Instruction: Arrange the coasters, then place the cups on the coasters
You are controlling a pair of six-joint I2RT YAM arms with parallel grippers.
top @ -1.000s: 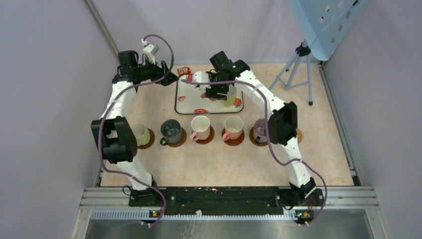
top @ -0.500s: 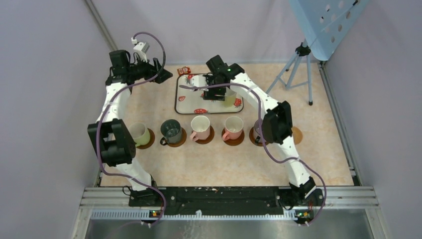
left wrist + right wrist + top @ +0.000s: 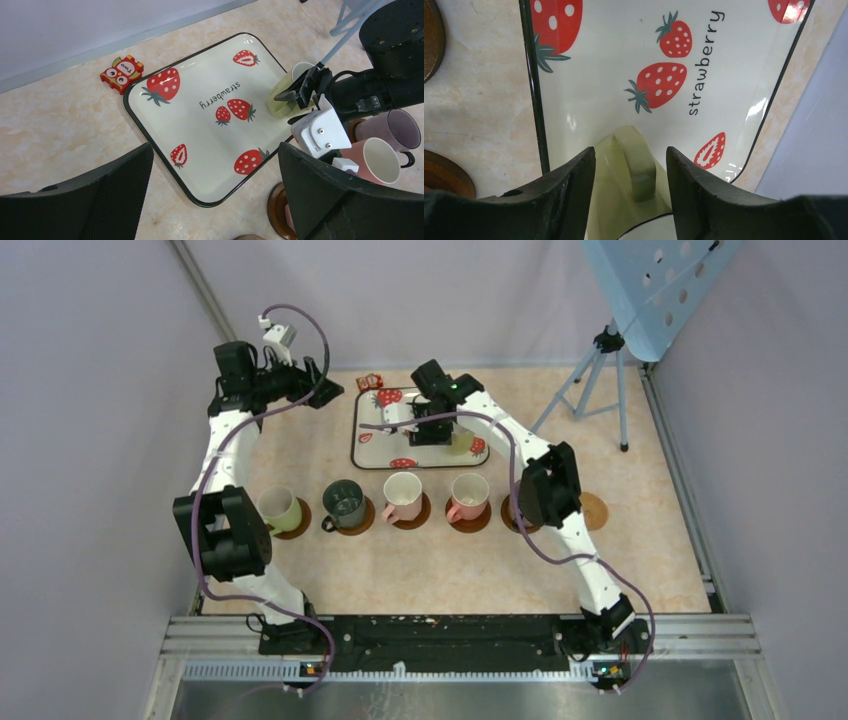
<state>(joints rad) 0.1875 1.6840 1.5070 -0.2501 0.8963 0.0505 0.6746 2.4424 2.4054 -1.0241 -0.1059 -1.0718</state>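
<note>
Pale-green mug (image 3: 616,212) on the strawberry tray (image 3: 589,75) is the pick in hand: your right gripper (image 3: 630,152) straddles its handle (image 3: 636,160) with jaws parted; close firmly, then carry to the bare coaster (image 3: 596,510).

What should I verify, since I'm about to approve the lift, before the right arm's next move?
1. Right end effector straddles the pale green mug on the tray: ok.
2. Grip closed firmly on that mug: cannot tell.
3. Bare coaster at the row's right end: ok.
4. Right arm clear of the purple mug beneath it: cannot tell.
5. Left end effector open, off the tray's left side: ok.
</note>
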